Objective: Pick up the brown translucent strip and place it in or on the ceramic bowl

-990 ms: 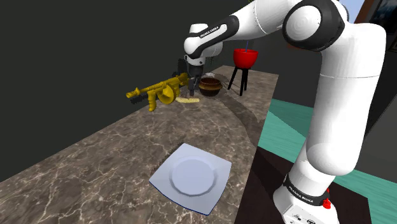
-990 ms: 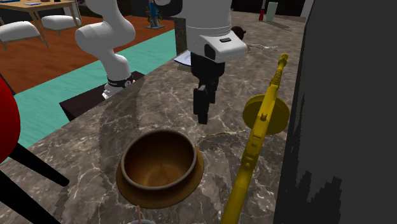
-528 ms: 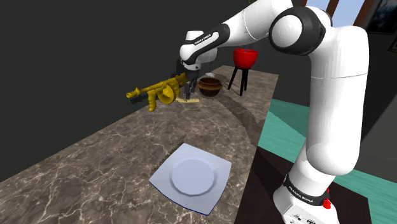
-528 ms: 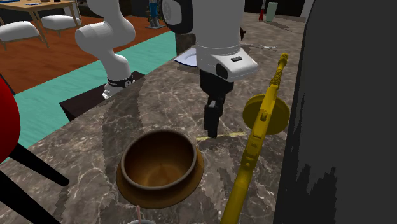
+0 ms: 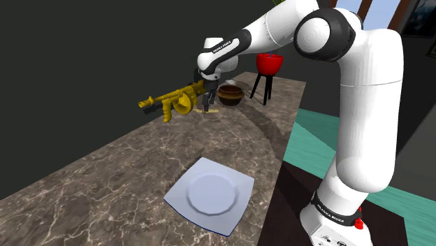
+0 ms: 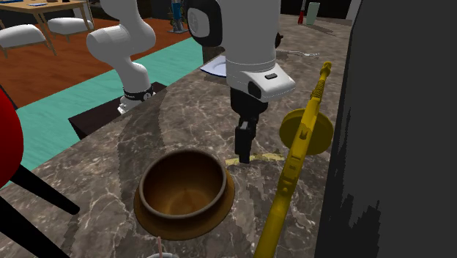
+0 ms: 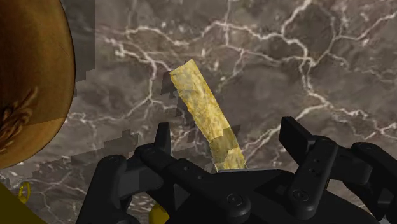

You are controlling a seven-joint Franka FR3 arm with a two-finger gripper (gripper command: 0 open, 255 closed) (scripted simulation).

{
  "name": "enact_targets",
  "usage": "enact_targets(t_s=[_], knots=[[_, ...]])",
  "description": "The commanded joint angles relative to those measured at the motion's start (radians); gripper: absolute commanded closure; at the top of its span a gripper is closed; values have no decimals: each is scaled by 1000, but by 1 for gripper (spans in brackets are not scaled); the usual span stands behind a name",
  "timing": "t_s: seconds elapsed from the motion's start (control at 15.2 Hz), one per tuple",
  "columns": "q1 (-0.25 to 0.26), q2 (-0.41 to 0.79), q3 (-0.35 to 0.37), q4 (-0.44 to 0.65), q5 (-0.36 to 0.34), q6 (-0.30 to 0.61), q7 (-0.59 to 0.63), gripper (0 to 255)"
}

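Shoulder view and second exterior view both show a small change from half a second ago. The white robot arm with dark joints (image 5: pixel 363 105) has come a little lower over the dark veined marble countertop (image 5: pixel 126 175), so the black two-finger claw (image 6: pixel 242 157) now has its tips right at the surface. A second ago it was higher and further from the yellow toy gun (image 6: pixel 296 157). Nothing else on the counter has moved.

The gun lies just beside the claw, on the side away from the arm's stand. The white square plate with a round well (image 5: pixel 209 194) lies well apart from the claw, back toward the stand. The brown glossy round bowl on a wide saucer-like base (image 6: pixel 209 183) sits near the claw on its other side from the gun. The bowl is upright with nothing in it.

The claw is open. In the wrist view its fingers (image 7: pixel 163 137) stand apart on either side of the strip without touching it.

The thin yellow-brown translucent strip (image 7: pixel 203 108) lies flat on the marble directly under the claw. In the wrist view one end runs out ahead of the fingers at a slant and the other is hidden behind the claw. It is narrow and straight-edged, with a mottled amber surface that lets the stone show through faintly. In the second exterior view it shows as a pale line reaching out on both sides of the claw's tips.
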Motion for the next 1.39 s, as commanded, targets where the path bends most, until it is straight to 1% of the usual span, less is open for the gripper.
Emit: enact_targets(t_s=[0.0, 0.07, 0.66, 0.73, 0.86, 0.92, 1.32], knots=[[0, 0, 0, 0, 0, 0, 0, 0], [0, 0, 0, 0, 0, 0, 0, 255], [0, 0, 0, 0, 0, 0, 0, 255], [0, 0, 0, 0, 0, 0, 0, 0], [12, 90, 31, 189, -98, -162, -203, 0], [18, 115, 40, 239, -126, -203, -260, 0], [15, 137, 39, 191, -125, -132, -260, 0]])
